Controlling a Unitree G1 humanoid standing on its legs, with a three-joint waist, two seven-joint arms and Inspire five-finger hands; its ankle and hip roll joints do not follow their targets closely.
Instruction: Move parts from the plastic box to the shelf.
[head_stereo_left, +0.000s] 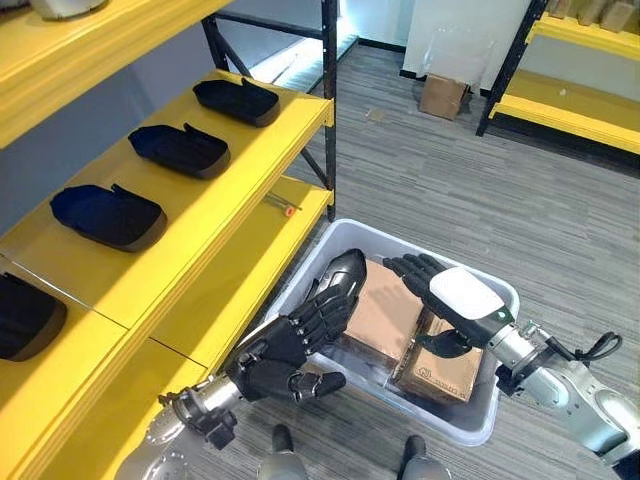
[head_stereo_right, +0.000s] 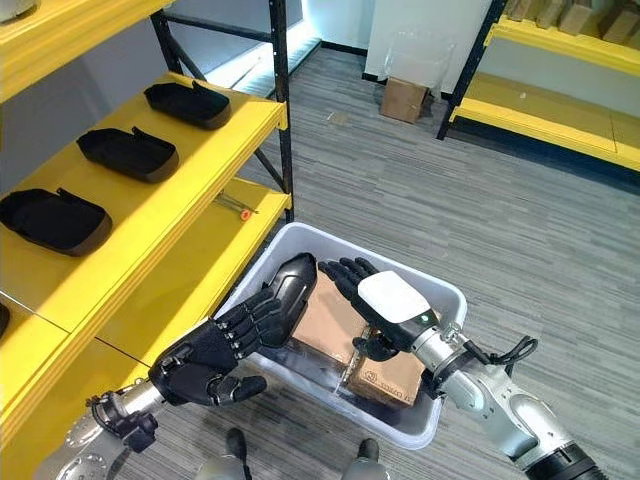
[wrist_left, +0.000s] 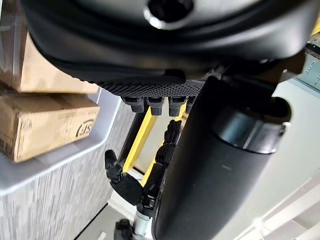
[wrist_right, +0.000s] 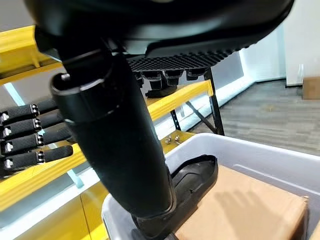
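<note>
Left hand (head_stereo_left: 290, 355): fingers straight, held open near the black part (head_stereo_left: 340, 283).
Right hand (head_stereo_left: 455, 300): open, fingers flat toward the part's other side.
Part: in the plastic box (head_stereo_left: 480, 420), beside cardboard boxes (head_stereo_left: 385, 315).
Risk: nothing curls round it; uneven squeeze could drop it before the shelf (head_stereo_left: 230, 160).

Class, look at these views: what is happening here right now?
A humanoid robot works over a pale plastic box on the floor holding brown cardboard cartons. Its left hand and right hand, fingers straight, reach toward a black moulded part in the box. Four similar black parts already lie on the yellow shelf beside it.
</note>
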